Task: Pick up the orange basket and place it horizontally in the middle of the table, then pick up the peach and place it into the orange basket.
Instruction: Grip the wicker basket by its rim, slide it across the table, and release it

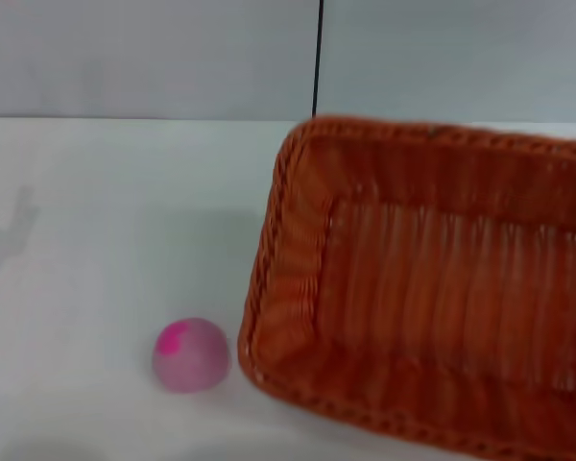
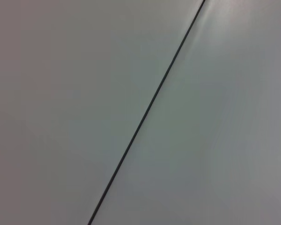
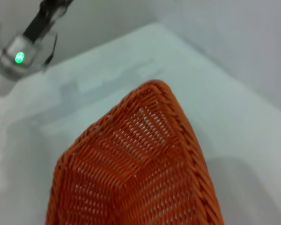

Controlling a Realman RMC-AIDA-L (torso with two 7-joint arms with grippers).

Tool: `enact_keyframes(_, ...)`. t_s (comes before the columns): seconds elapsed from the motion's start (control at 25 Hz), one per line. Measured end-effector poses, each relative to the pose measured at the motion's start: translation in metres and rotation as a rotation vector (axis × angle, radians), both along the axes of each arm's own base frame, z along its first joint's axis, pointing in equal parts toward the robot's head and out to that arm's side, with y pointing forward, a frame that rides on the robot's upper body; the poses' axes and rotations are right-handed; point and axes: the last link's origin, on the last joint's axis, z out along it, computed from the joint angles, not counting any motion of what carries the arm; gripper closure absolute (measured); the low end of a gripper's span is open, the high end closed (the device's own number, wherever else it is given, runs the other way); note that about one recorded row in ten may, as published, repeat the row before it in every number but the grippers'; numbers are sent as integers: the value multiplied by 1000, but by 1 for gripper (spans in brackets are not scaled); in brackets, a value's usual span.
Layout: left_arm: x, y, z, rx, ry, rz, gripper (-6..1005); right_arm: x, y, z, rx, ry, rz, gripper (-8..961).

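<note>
From the head camera the orange basket [image 1: 432,288] fills the right of the table [image 1: 96,221], tilted, the peach [image 1: 191,355] just beside its left corner. No gripper shows, so its state cannot be told. The right wrist camera looks into the basket [image 3: 136,173]; the left sees only wall [image 2: 61,93]

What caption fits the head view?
Empty orange basket on a white table, pink peach lying just outside its corner.
</note>
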Motion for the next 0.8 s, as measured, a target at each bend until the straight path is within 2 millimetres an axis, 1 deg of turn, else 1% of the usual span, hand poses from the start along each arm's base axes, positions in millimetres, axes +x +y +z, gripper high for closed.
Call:
enact_keyframes(0.2,0,0,0,-1,0,0,223,0,-1,-27,-128,-47,15,791)
enact_keyframes(0.36,0,1,0,-2,0,-1,225,2,5,-52,-203,-63,18,791)
enact_keyframes(0.52,1,1,-1,-4,-1,-4,227,7,13,-74,-223,-94,2,791)
enact_keyframes(0.8,1,1,-2,-7,0,-5,230,13,23,-92,-213,-94,-18,791)
